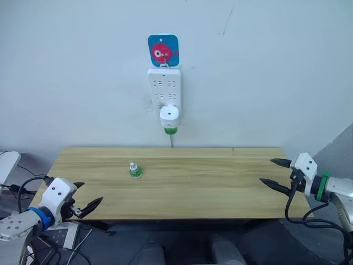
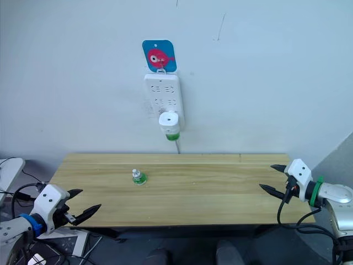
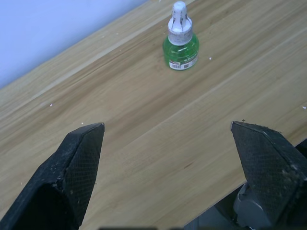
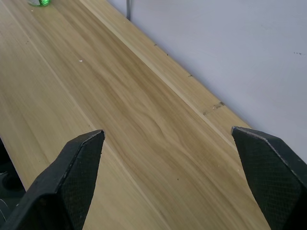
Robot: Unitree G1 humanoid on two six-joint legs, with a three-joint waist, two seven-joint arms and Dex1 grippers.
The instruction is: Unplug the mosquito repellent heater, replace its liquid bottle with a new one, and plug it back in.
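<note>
Wooden table (image 1: pixel 220 182): one spare bottle (image 1: pixel 134 170), one plugged heater (image 1: pixel 169 117); both jaws agape, empty.

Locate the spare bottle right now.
The spare bottle stands upright on the table, left of centre in the head views, below the heater plugged into the wall strip, apart from both grippers.

A bare test room or lab corner is suggested. A plain wooden table (image 1: pixel 220 182) is set against an unadorned white wall (image 1: pixel 276 66), on which a power strip (image 1: pixel 164 88) is hung from a fish-printed hook (image 1: pixel 163 49). Loose cables (image 1: pixel 16 187) are seen beside the table.
</note>
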